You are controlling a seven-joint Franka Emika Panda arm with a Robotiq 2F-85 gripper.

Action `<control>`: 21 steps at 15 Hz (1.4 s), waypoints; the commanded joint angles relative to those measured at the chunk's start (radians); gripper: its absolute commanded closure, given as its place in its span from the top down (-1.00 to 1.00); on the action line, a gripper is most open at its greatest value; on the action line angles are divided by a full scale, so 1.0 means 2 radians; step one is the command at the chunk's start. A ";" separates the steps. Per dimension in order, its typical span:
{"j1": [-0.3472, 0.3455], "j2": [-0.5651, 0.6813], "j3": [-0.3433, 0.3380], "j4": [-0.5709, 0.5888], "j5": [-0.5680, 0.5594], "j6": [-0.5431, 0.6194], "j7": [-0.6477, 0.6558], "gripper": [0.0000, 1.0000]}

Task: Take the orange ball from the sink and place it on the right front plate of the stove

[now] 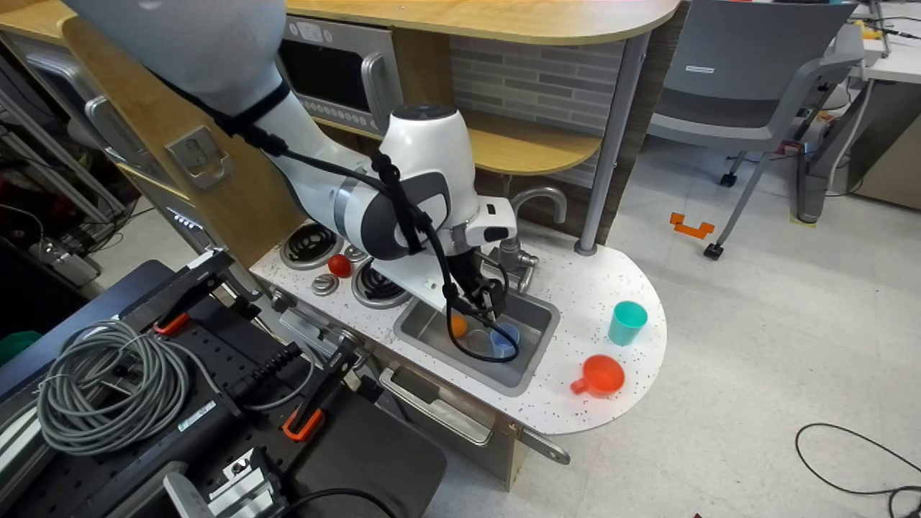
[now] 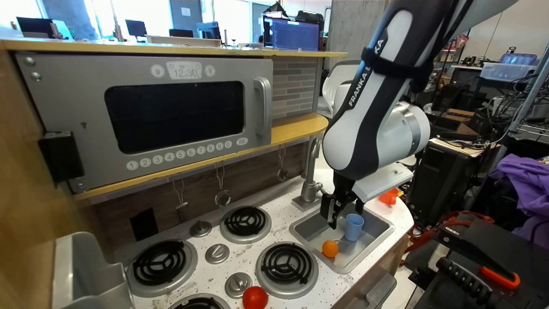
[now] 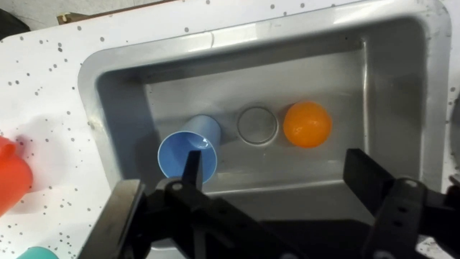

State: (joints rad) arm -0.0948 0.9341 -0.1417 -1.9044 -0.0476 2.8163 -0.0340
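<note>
Rectangular grey metal sink (image 3: pixel 435 108) w/ a round plain orange ball (image 3: pixel 307 124) + upright light-blue cup (image 3: pixel 179 153) in it. Black two-finger gripper (image 3: pixel 276 167) above, spread wide; height's hard to tell tbh.

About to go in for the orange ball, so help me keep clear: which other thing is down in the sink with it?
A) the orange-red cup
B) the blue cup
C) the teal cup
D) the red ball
B: the wrist view shows the blue cup inside the sink with the orange ball, the two standing apart.
</note>
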 commanded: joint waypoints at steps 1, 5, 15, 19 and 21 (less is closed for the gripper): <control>0.011 0.046 -0.006 0.048 -0.015 -0.005 0.000 1.00; 0.026 0.072 -0.005 0.066 -0.019 -0.007 -0.001 1.00; 0.045 0.119 -0.016 0.113 -0.028 -0.025 0.000 1.00; 0.041 0.128 -0.016 0.134 -0.028 -0.045 0.001 1.00; 0.036 0.131 -0.012 0.141 -0.026 -0.056 -0.002 1.00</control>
State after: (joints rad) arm -0.0178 1.1556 -0.1629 -1.6834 -0.0799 2.7480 -0.0417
